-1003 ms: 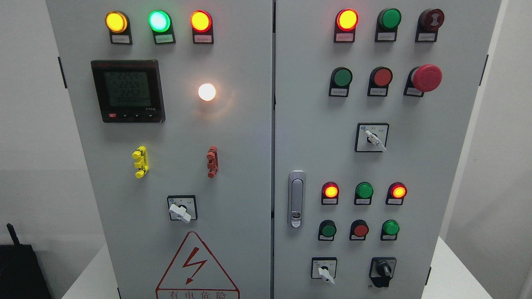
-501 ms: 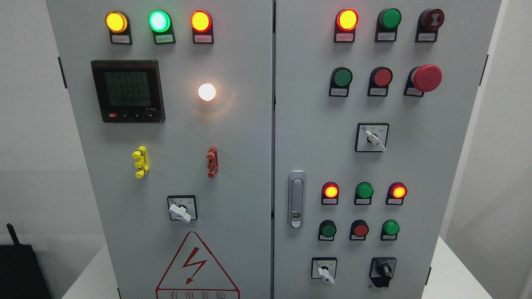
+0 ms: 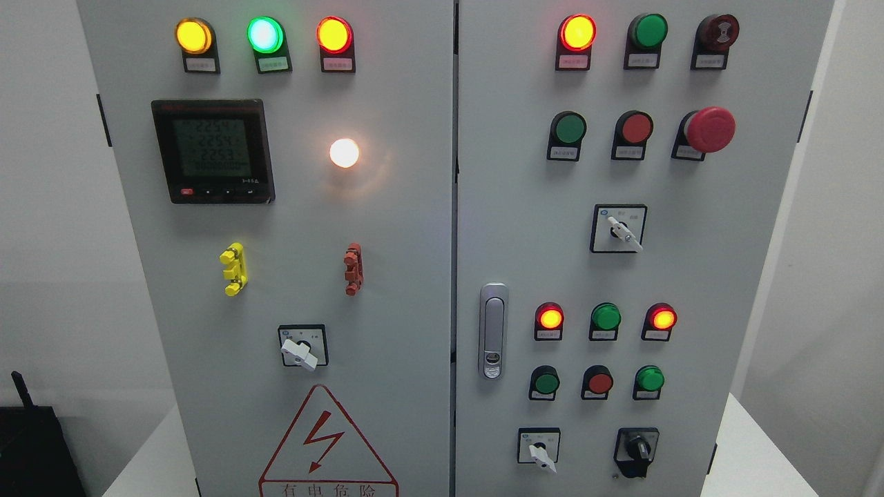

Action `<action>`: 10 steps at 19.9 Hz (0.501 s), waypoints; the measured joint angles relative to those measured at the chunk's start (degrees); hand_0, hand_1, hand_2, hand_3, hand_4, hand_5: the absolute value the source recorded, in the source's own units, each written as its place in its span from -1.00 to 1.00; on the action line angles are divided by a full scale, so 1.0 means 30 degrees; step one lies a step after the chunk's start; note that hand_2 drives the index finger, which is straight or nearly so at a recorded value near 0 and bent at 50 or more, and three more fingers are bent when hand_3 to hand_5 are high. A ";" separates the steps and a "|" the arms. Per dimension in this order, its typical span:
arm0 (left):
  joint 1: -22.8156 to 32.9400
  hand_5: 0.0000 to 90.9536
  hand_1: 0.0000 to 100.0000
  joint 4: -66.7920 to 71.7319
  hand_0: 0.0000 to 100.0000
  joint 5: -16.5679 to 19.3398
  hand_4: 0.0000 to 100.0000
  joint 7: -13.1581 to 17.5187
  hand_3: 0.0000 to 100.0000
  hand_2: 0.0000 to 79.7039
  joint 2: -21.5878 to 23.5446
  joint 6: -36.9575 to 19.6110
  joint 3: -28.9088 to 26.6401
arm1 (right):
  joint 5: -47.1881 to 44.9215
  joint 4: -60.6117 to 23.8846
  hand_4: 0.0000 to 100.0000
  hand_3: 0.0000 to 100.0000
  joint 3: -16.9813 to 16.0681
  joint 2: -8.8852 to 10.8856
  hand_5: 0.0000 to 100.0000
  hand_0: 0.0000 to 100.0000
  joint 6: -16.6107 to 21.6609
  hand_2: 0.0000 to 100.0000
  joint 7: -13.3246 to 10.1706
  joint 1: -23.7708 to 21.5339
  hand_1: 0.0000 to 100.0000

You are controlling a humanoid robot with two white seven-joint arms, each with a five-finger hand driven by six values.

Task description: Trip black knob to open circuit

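- We see the black knob (image 3: 637, 450) near the lower right corner of the grey control cabinet (image 3: 414, 228), on its right door, just right of a white-handled selector switch (image 3: 539, 449).
- The black knob is a dark rotary switch on a black collar; its grip bar stands roughly upright, and a small screw sits just below it.
- Neither of our hands shows in the head view, so we cannot tell whether their fingers are released, clenched or grasping.
- Above the knob on the right door we see two rows of three round lamps and buttons, another white-handled selector switch (image 3: 619, 229), a red mushroom-head emergency stop button (image 3: 708, 129) and a lit red lamp (image 3: 577, 32) at the top.
- A silver latch handle (image 3: 493, 331) stands upright at the right door's left edge.
- The left door carries a digital meter (image 3: 213, 151), a glowing white lamp (image 3: 344, 152), a yellow clip (image 3: 234, 269), a red clip (image 3: 353, 268), a third white-handled selector (image 3: 302, 347) and a red lightning warning triangle (image 3: 327, 445) at the bottom edge.
- The cabinet stands on a white table (image 3: 746, 449) against pale walls; a black box (image 3: 34, 449) sits at the lower left.
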State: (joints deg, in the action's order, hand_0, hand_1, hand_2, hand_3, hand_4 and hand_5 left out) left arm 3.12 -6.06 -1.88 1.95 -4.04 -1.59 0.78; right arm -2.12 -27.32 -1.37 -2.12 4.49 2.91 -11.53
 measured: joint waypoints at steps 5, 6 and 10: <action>0.0000 -1.00 -0.22 0.0000 -0.76 0.0000 -1.00 0.0000 -1.00 -1.00 0.0000 0.0000 0.0000 | -0.0001 -0.0780 -0.83 -0.78 -0.0089 0.0000 -1.00 -0.87 0.0688 -1.00 -0.0046 -0.0007 -0.26; -0.0001 -1.00 -0.22 0.0000 -0.76 0.0000 -1.00 0.0000 -1.00 -1.00 0.0000 0.0000 0.0000 | -0.0001 -0.0903 -0.72 -0.67 -0.0091 -0.0001 -0.99 -0.87 0.0814 -1.00 -0.0047 -0.0008 -0.24; -0.0001 -1.00 -0.22 0.0000 -0.76 0.0000 -1.00 0.0000 -1.00 -1.00 0.0000 0.0000 0.0000 | -0.0001 -0.1534 -0.49 -0.42 -0.0222 -0.0029 -0.79 -0.84 0.1700 -1.00 0.0020 -0.0023 -0.19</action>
State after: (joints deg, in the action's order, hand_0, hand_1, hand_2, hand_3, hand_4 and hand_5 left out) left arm 3.12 -6.06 -1.88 1.95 -4.04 -1.59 0.78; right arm -2.12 -31.93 -2.04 -2.20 9.59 2.97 -11.60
